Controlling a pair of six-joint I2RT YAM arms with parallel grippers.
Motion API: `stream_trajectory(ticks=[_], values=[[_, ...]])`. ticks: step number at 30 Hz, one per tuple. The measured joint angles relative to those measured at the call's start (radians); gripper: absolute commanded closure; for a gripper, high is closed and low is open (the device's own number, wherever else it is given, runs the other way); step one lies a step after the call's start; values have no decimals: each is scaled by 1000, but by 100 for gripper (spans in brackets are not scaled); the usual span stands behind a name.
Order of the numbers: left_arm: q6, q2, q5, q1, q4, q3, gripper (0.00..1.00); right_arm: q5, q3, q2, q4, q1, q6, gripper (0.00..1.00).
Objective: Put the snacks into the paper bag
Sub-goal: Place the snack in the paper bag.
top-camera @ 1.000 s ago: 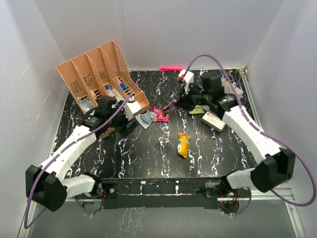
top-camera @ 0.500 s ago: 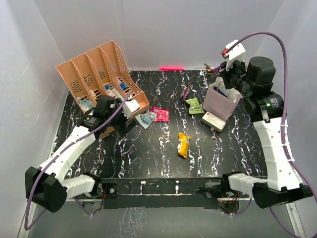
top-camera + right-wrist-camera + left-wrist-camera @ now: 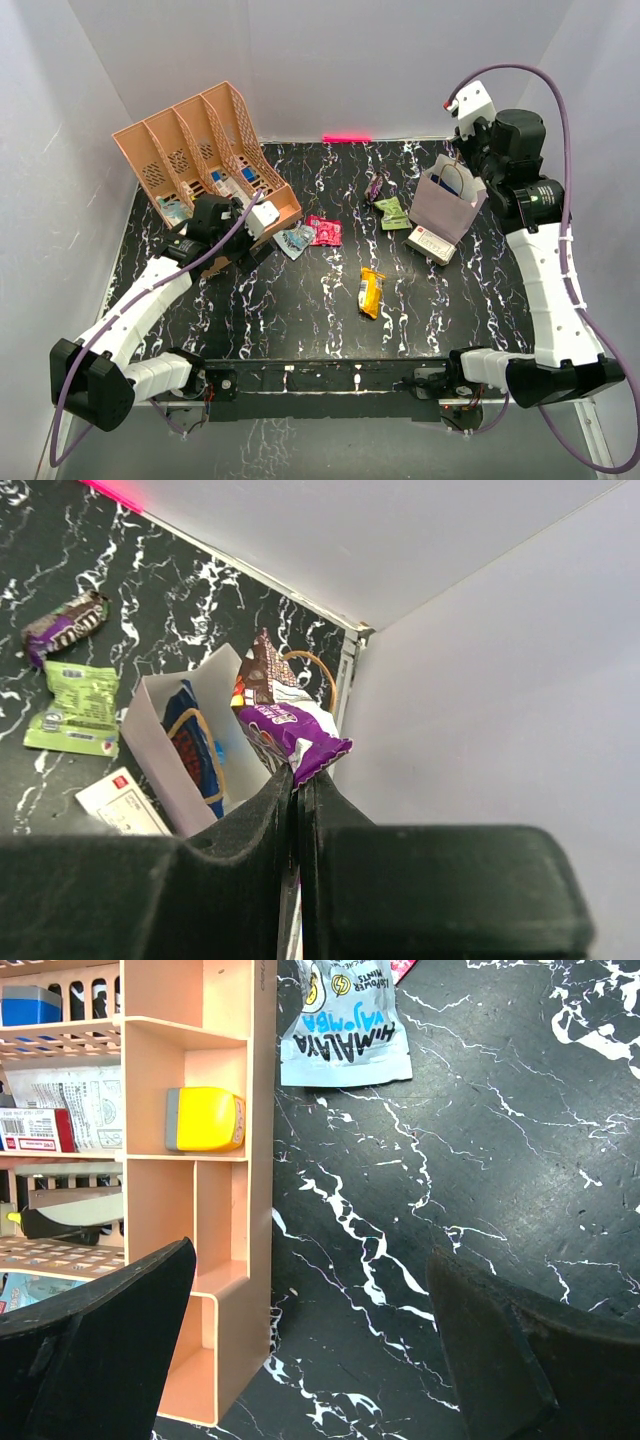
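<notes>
While right tool (image 3: 295, 777) pinches purple packet (image 3: 292, 730) over paper bag (image 3: 150, 738), left tool (image 3: 310, 1260) spread wide, beside organiser (image 3: 150, 1080)

Bright even light, soft shadows, near fingers (image 3: 95, 1360) slightly blurred

Right hand (image 3: 296, 776) lifted purple packet (image 3: 292, 730) above paper bag (image 3: 440, 208).

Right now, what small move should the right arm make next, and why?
Probably open the right gripper. It is pinched on a purple packet hanging over the open mouth of the paper bag, where a dark blue crisp bag already sits, so the packet should drop in.
</notes>
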State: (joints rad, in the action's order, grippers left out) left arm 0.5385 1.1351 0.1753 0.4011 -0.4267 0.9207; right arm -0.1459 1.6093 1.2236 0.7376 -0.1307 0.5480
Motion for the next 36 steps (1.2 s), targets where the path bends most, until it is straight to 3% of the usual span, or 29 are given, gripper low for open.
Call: stream_trajectory(ticks=[9,21,36], values=[[0,0,0,0,0,-1,1,2,0,52,21,56,75,92],[0,0,1,-4,1,-5,2,169,0,153,79,198,140,92],[0,0,5,-8,1,-5,2,254,0,278,104,223,218,92]])
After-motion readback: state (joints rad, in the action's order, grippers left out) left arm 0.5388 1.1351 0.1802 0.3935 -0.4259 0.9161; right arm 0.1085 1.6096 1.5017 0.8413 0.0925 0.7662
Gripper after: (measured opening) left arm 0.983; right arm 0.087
